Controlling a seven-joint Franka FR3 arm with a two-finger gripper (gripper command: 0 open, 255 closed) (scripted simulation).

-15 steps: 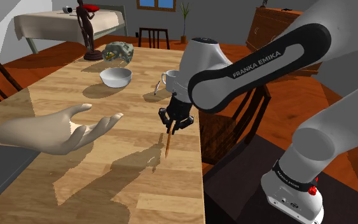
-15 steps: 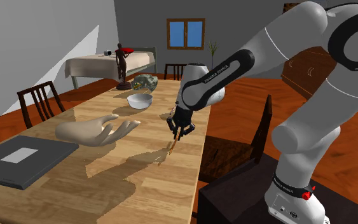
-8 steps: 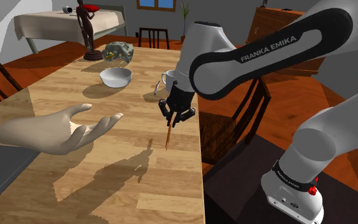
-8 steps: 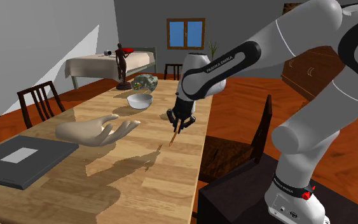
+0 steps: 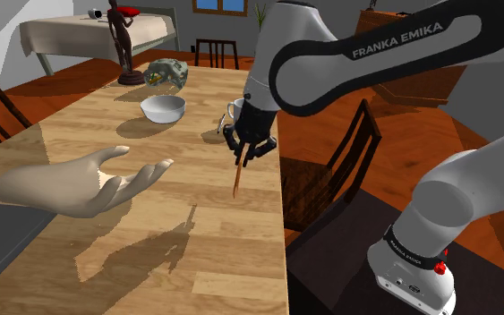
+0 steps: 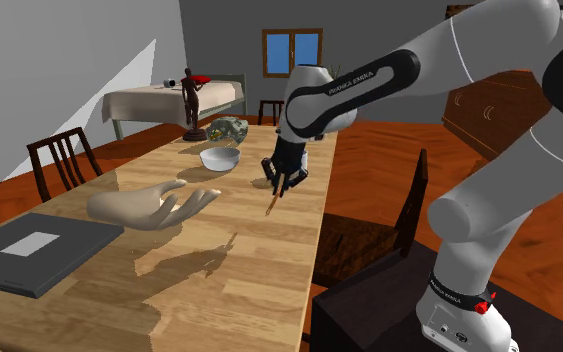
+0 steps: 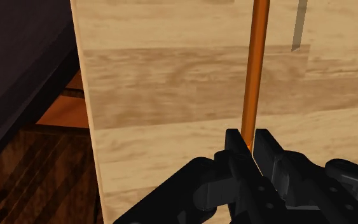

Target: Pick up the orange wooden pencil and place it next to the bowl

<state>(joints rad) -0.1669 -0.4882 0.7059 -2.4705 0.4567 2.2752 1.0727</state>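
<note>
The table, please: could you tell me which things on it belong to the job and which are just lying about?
Job: gripper, orange pencil it clasps, white bowl.
Lying about: hand model, mug, dark figurine, grey board.

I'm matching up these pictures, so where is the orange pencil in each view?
Shoulder view: slim orange pencil mid-picture, near the light wooden table's right edge.
Second exterior view: pencil centre, right of the white bowl.
Wrist view: pencil clasped between the black fingers.
Shared landmark: that table edge.
</note>
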